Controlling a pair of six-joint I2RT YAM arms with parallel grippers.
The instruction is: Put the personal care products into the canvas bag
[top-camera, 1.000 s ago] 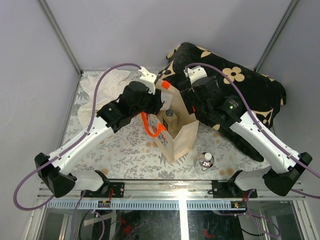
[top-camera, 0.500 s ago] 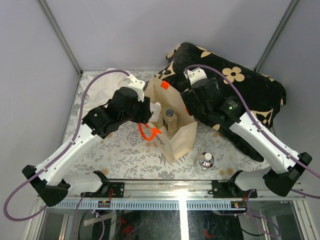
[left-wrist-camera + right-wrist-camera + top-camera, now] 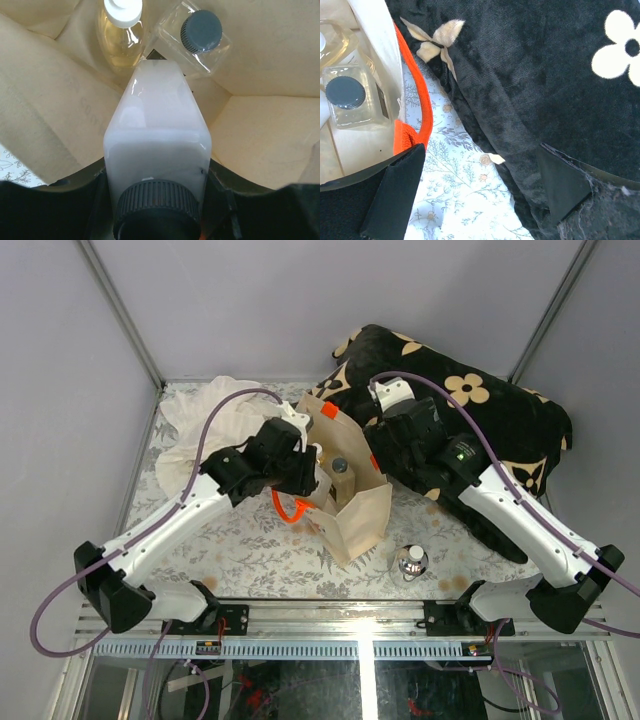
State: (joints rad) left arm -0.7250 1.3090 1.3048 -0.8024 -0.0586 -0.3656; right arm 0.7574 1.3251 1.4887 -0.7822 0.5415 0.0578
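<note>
My left gripper [image 3: 308, 468] [image 3: 157, 190] is shut on the whitish bottle with a dark cap [image 3: 157, 130] and holds it inside the mouth of the beige canvas bag [image 3: 358, 518] [image 3: 260, 125]. Below it in the bag stand the amber bottle with a white cap [image 3: 120, 35] [image 3: 330, 35] and the clear tall bottle with a dark cap [image 3: 340, 466] [image 3: 200, 35] [image 3: 350, 95]. The squat round clear bottle [image 3: 411, 561] stands on the table to the right of the bag. My right gripper [image 3: 376, 445] [image 3: 475, 165] is open and empty beside the bag's far side, by its orange handle [image 3: 417, 100].
A black cushion with cream flowers [image 3: 470, 420] [image 3: 545, 75] lies at the back right, under my right arm. A white cloth [image 3: 205, 425] lies at the back left. An orange handle [image 3: 285, 508] hangs on the bag's left side. The table has a floral cover [image 3: 250, 540].
My left gripper, holding the whitish bottle, drew back left from the bag and then moved right again into the bag's mouth. The right arm has barely moved.
</note>
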